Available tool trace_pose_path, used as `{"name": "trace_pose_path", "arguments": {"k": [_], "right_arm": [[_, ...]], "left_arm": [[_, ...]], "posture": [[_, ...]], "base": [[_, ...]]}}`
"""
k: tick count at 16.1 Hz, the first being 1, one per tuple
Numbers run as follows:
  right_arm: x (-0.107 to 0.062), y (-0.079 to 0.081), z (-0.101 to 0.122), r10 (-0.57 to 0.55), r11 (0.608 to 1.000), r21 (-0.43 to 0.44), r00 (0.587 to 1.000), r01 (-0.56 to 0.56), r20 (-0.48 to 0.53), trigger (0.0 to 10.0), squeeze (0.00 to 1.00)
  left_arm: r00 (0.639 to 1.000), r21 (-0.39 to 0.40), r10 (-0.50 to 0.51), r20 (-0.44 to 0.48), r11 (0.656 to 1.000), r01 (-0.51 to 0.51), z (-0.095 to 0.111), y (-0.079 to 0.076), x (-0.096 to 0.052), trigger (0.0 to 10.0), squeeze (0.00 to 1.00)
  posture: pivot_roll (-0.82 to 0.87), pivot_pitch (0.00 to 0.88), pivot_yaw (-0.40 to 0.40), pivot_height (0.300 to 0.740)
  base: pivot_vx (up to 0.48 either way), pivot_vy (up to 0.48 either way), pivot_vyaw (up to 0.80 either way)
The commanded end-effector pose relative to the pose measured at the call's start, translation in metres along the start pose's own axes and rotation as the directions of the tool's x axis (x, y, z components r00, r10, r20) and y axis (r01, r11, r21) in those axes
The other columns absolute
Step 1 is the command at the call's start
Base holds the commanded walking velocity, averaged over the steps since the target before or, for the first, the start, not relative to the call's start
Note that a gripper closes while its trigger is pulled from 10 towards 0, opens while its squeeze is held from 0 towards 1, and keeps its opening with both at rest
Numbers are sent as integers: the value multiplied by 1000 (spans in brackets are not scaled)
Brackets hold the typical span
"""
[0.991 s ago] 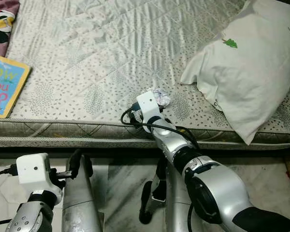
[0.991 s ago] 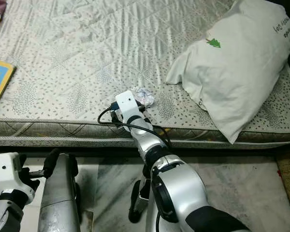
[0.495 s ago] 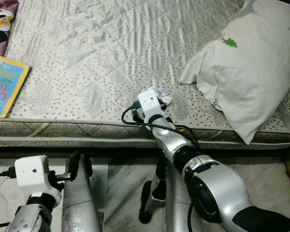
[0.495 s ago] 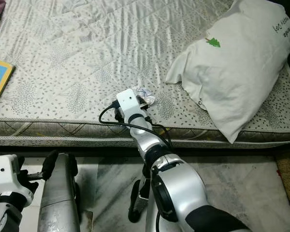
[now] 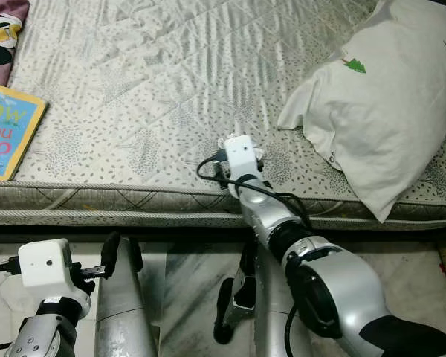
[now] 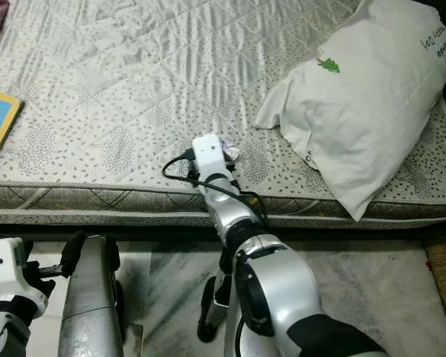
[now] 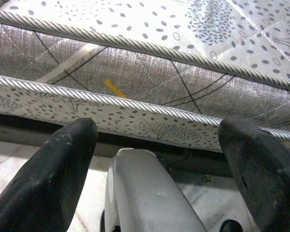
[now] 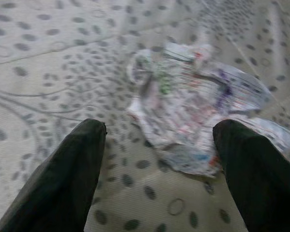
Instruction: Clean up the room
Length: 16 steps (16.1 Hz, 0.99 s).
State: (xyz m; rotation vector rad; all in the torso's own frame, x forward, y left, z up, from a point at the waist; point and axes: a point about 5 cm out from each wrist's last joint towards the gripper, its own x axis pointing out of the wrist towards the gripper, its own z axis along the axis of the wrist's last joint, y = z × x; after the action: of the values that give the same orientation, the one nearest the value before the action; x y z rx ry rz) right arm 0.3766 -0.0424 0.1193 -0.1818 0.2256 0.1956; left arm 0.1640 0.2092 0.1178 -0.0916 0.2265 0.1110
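Blue book [image 5: 7, 130] at the mattress's [image 5: 149, 82] left edge. Left gripper [image 7: 154, 159] low by the mattress side, fingers wide, empty. Right gripper [image 8: 159, 159] over the near edge, fingers wide, crumpled wrapper [image 8: 193, 125] just ahead between them. White pillow [image 5: 386, 97] far right.

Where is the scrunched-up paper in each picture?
Left eye view: the crumpled paper peeks out beside the right wrist's white camera box, near the mattress edge.
Right eye view: same spot, left of the pillow.
Right wrist view: just ahead of the open right pincer, at.
Left wrist view: the mattress edge, no paper.
Shared landmark: the dotted mattress.
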Motion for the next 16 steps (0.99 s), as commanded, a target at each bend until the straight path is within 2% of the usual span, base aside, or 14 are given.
{"name": "trace_pose_path", "arguments": {"k": [1, 5, 9, 11, 14, 16], "right_arm": [[-1, -3, -10, -16, 1000, 17, 998, 17, -54, 0, 0], [-1, 0, -9, 5, 999, 44, 998, -2, -63, 0, 0], [-3, 14, -12, 56, 996, 70, 995, -51, -79, 0, 0], [-3, 16, -9, 61, 996, 73, 995, -56, -73, 0, 0], [-2, 16, -6, 73, 994, 83, 995, -67, -66, 0, 0], [-1, 4, -10, 78, 992, 102, 995, -71, -66, 0, 0]], "left_arm": [[1000, -1, 5, -21, 1000, -5, -3, -1, -3, 10000, 0], [1000, -1, -1, -15, 1000, 1, -2, -2, 0, 10000, 0], [1000, 1, 3, -14, 1000, -3, -2, -1, 0, 10000, 0], [1000, 1, 4, -12, 1000, -4, -2, -1, 0, 10000, 0], [1000, -1, 2, -9, 1000, -2, -2, -1, 3, 10000, 0], [1000, -2, -3, 4, 1000, 3, 0, -2, 10, 10000, 0]], "posture": [[283, 372, -205, 573], [287, 365, -206, 573], [294, 364, -210, 573], [295, 362, -212, 573], [287, 355, -212, 573], [274, 329, -211, 573]], "base": [[0, 0, 0], [0, 0, 0], [0, 0, 0], [0, 0, 0], [0, 0, 0], [0, 0, 0]]}}
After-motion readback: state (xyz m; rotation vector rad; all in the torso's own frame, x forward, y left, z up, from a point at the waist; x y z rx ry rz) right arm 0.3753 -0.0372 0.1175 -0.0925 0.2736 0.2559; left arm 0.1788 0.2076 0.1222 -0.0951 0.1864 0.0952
